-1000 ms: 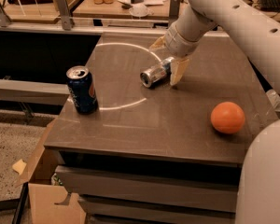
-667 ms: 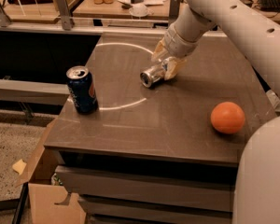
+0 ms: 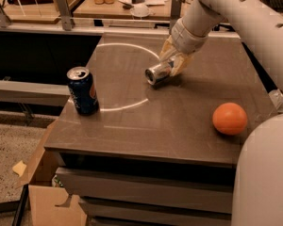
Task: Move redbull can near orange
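The redbull can [image 3: 156,73] is slim and silver and lies on its side on the brown table [image 3: 179,121], its end facing front left. My gripper [image 3: 173,62] reaches down from the upper right. Its fingers [image 3: 181,64] sit on both sides of the can's rear part and are closed on it. The can rests on the table. The orange [image 3: 230,118] is round and bright and sits at the front right, well apart from the can.
A dark blue Pepsi can [image 3: 83,90] stands upright near the table's left edge. A white arc [image 3: 132,105] is marked on the tabletop. My white arm crosses the upper right and a white body part fills the lower right corner. Cardboard boxes [image 3: 42,201] lie on the floor at lower left.
My gripper closed on the redbull can, with fingers on both sides. The can has shifted slightly; the orange and the Pepsi can have not moved.
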`<state>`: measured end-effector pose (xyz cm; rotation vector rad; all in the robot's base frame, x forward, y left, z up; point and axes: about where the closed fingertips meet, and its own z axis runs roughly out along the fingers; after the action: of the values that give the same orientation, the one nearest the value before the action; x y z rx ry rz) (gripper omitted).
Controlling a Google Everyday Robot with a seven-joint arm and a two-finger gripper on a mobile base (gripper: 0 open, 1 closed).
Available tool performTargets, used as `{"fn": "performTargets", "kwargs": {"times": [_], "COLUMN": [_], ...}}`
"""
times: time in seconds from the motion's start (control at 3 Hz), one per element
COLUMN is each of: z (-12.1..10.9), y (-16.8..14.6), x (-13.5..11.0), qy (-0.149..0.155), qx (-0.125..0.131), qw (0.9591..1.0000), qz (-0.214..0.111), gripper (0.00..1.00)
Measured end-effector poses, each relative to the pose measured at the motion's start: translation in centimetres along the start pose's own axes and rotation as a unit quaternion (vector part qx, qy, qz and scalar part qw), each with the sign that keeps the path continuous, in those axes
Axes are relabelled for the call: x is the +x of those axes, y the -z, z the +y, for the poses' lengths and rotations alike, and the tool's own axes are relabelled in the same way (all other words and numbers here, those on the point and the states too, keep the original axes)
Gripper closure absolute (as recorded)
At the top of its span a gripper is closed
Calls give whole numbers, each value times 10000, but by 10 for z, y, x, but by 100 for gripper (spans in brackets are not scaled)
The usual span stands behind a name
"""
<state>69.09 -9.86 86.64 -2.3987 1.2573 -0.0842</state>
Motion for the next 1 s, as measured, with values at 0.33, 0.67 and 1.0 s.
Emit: {"fn": "performTargets", "kwargs": {"times": [0.33, 0.67, 1.0], "z": [13, 39, 71], "y": [36, 66, 84], "x": [25, 44, 53], "qy": [-150, -201, -178], "qx": [62, -94, -337], "qw": [9995, 9986, 9979], "qz": [261, 489, 529], "gripper": [100, 100, 100]}}
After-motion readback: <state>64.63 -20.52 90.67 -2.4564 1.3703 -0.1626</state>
